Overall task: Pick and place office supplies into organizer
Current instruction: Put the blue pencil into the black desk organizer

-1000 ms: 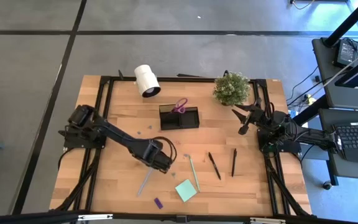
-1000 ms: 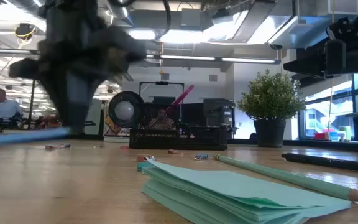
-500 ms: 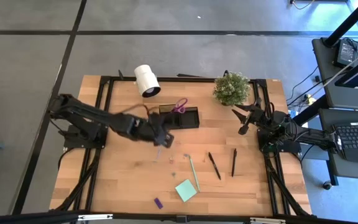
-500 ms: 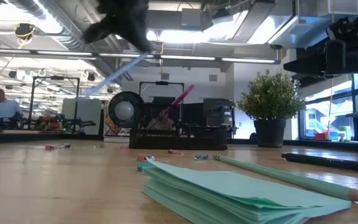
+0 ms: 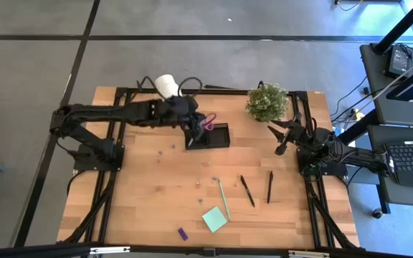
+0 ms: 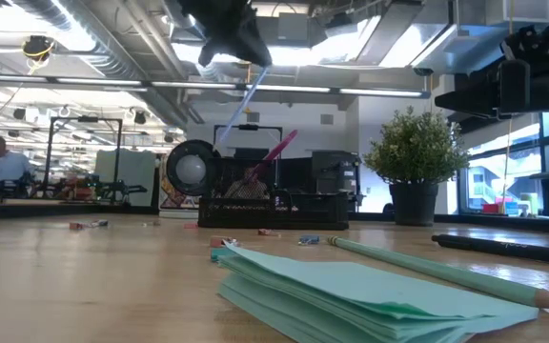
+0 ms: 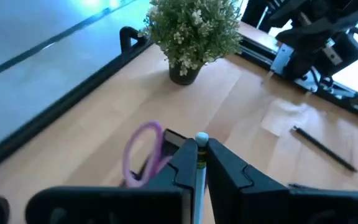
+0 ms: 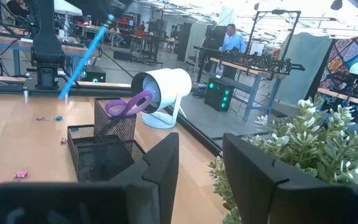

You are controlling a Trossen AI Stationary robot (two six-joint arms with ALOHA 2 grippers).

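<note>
Organizer (image 5: 207,136) now sits under my left end effector (image 5: 190,123), which has carried the blue pencil (image 6: 241,107) up from six o'clock, still pinched, ready to drop.

A grey floor (image 5: 34,107) crossed by dark seam lines surrounds the wooden table (image 5: 149,193). At one side stands a dark desk (image 5: 400,93) with a keyboard (image 5: 411,156) and cables trailing beneath. Beyond the tabletop the room opens into a workshop — long ceiling light strips (image 6: 351,91), exposed ducts (image 6: 112,38), benches with equipment — where a seated person (image 6: 6,162) works.
</note>
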